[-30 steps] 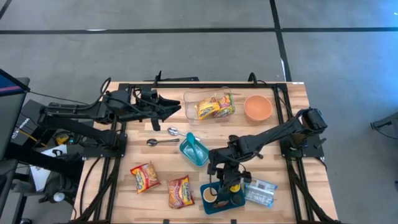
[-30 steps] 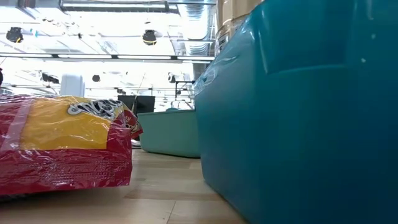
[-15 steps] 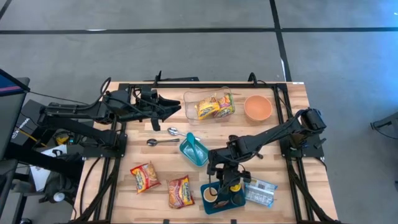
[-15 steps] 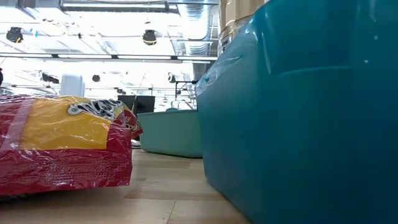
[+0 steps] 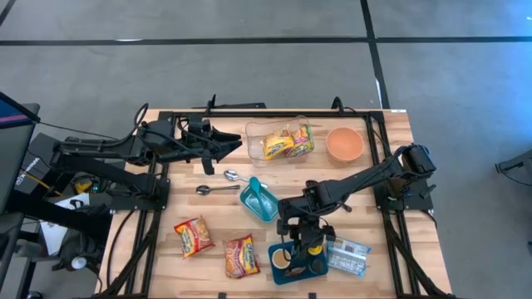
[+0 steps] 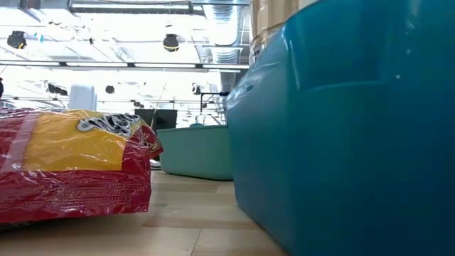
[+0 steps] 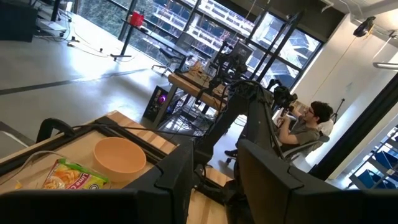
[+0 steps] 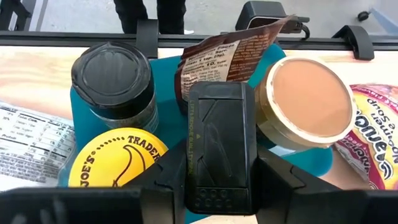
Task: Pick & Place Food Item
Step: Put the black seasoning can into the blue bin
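Note:
A teal bin (image 5: 273, 249) stands near the table's front edge and fills the right of the low view (image 6: 341, 142). In it are a black-lidded jar (image 8: 115, 78), a yellow-lidded tub (image 8: 115, 163), a tan-lidded cup (image 8: 308, 102) and a brown packet (image 8: 230, 53) standing on end. My right gripper (image 5: 301, 239) is down in the bin and is part open at the brown packet (image 8: 219, 93). My left gripper (image 5: 235, 143) waits open at the far left, clear of everything (image 7: 214, 163). My right gripper is part open at the brown packet's lower part (image 8: 208, 78), coming from above and pointing down. The packet stands upright in the teal bin beyond the fingers (image 8: 219, 143). The fingers themselves hide any contact.
A clear tub of snack bags (image 5: 278, 141) and an orange bowl (image 5: 344, 144) stand at the far edge. Two spoons (image 5: 218, 189) and a light teal tray (image 5: 259, 201) lie mid-table. Two ramen packets (image 5: 193, 235) (image 5: 242, 255) and a clear packet (image 5: 347, 256) flank the bin. A seated person (image 7: 308, 127) is beyond the table.
In the low view the teal bin's near wall has shifted a little toward the picture's right. My right gripper stays down in the bin.

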`<action>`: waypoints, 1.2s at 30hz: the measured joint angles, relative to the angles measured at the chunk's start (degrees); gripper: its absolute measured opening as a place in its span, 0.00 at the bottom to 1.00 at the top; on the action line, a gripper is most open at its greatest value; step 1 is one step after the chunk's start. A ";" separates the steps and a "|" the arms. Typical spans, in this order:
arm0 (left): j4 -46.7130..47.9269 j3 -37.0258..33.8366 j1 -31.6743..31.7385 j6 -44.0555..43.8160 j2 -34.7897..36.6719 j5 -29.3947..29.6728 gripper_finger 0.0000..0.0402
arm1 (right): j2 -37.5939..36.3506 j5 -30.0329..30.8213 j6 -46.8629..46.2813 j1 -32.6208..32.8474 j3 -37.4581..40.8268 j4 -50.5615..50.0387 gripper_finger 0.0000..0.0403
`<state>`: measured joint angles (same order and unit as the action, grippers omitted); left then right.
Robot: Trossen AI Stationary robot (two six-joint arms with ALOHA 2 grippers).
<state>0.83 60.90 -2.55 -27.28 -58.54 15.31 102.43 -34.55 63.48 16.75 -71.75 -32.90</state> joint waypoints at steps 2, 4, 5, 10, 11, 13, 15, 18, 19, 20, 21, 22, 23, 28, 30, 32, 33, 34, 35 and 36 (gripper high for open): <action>-0.01 0.00 0.00 0.01 0.00 0.04 0.31 | 0.00 0.00 0.17 0.00 0.00 -0.04 0.30; 0.01 0.00 0.00 0.01 0.00 0.26 0.31 | 0.00 0.02 0.55 -0.02 0.00 -0.10 0.30; 0.01 0.00 0.00 0.01 0.00 0.26 0.31 | 0.00 0.02 1.09 -0.02 0.00 -0.14 0.30; 0.01 0.00 0.00 0.01 0.00 0.24 0.31 | 0.00 0.00 1.75 -0.02 0.00 -0.33 0.30; 0.01 0.00 0.00 0.01 0.00 0.24 0.31 | 0.00 0.00 2.20 -0.02 0.00 -0.46 0.30; -0.01 0.00 0.00 0.01 0.00 0.22 0.31 | 0.00 -0.06 2.72 -0.01 0.00 -0.91 0.30; -0.01 0.00 0.00 0.01 0.00 0.20 0.31 | 0.00 -0.06 3.00 0.00 0.00 -1.22 0.30; 0.01 0.00 0.00 0.01 0.00 0.17 0.31 | 0.00 -0.11 3.02 -0.01 0.00 -1.29 0.30; 0.00 0.00 0.00 0.01 0.00 0.17 0.31 | 0.00 -0.11 3.02 0.00 0.00 -1.27 0.30; 0.00 0.00 0.00 0.00 0.00 0.17 0.31 | 0.00 -0.11 3.04 0.00 0.00 -1.27 0.30; -0.01 0.00 0.00 0.01 0.00 0.15 0.31 | 0.00 -0.11 3.04 0.00 0.00 -1.27 0.30; -0.01 0.00 0.00 0.01 0.00 0.15 0.31 | 0.00 -0.11 3.02 0.00 0.00 -1.27 0.30; -0.01 0.00 0.00 0.01 0.00 0.15 0.31 | 0.00 -0.12 3.04 -0.01 0.00 -1.27 0.30; -0.01 0.00 0.00 0.00 0.00 0.11 0.31 | 0.00 -0.15 3.02 0.00 0.00 -1.23 0.30; 0.00 0.00 0.00 0.00 0.00 -0.09 0.31 | 0.00 -0.17 3.00 0.00 0.02 -1.26 0.30; -0.01 0.00 0.00 -0.01 0.00 -0.09 0.31 | 0.00 -0.23 3.00 -0.02 0.01 -1.42 0.30; 0.00 0.00 0.00 0.01 0.00 -0.09 0.31 | 0.00 -0.24 2.98 -0.02 0.14 -1.27 0.30; 0.01 0.00 0.00 0.01 0.00 -0.09 0.31 | 0.01 -0.26 2.99 -0.02 0.46 -0.83 0.30; -0.01 0.00 0.00 -0.01 0.00 -0.07 0.31 | 0.02 -0.37 2.98 -0.02 0.89 -0.50 0.30; -0.01 0.00 0.00 0.01 0.00 -0.07 0.31 | 0.04 -0.43 2.98 -0.02 1.29 -0.50 0.30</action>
<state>0.82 60.90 -2.55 -27.27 -58.54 15.25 102.47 -34.97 66.46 16.73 -70.46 -33.41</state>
